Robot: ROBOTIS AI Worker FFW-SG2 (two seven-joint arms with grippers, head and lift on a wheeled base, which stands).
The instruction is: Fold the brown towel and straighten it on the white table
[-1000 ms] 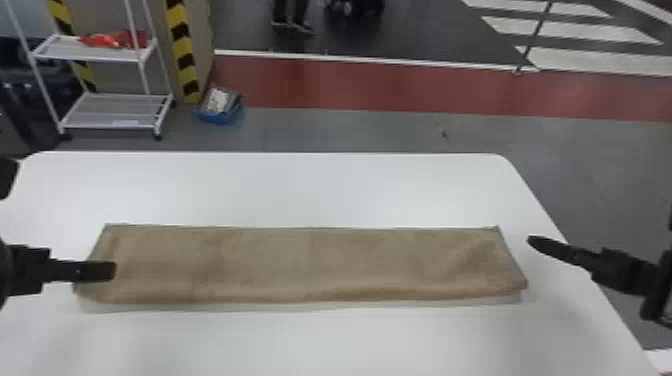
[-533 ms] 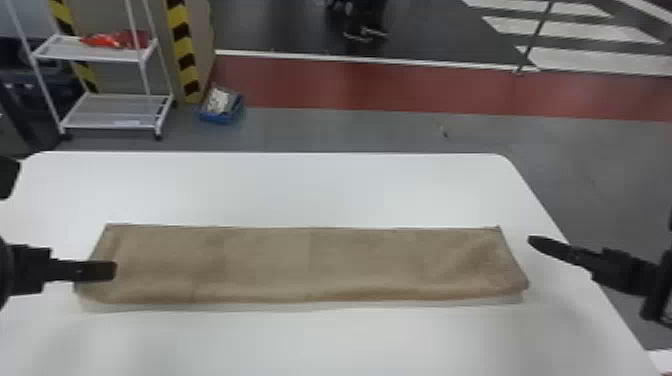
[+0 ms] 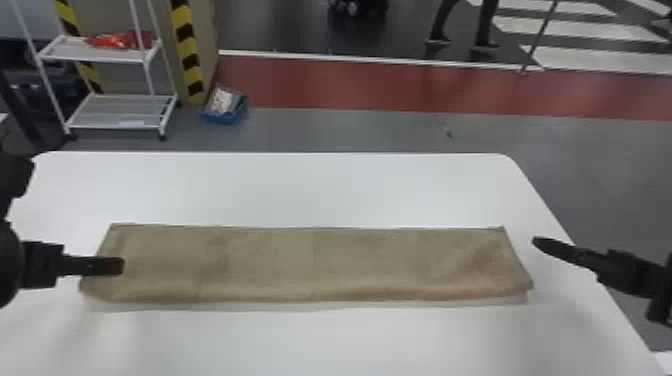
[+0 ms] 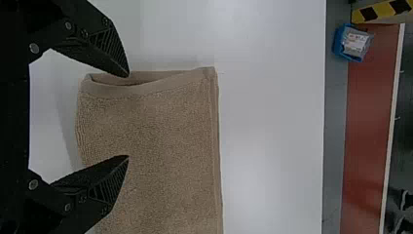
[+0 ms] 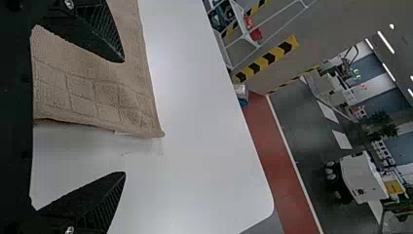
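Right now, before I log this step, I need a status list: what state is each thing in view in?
Brown towel: folded into a long strip, lying down, layers gaping slightly at its left end.
Left pincer: open, at the towel's left end.
Right pincer: open, near the towel's right end.
White table: bearing the towel.
Blue bin: on the floor, filled.
White shelf cart: standing, upper shelf loaded.

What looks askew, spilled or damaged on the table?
The towel looks slightly untidy: at its left end, the folded layers gape apart instead of lying flush. No spill or damage stands out on the table.
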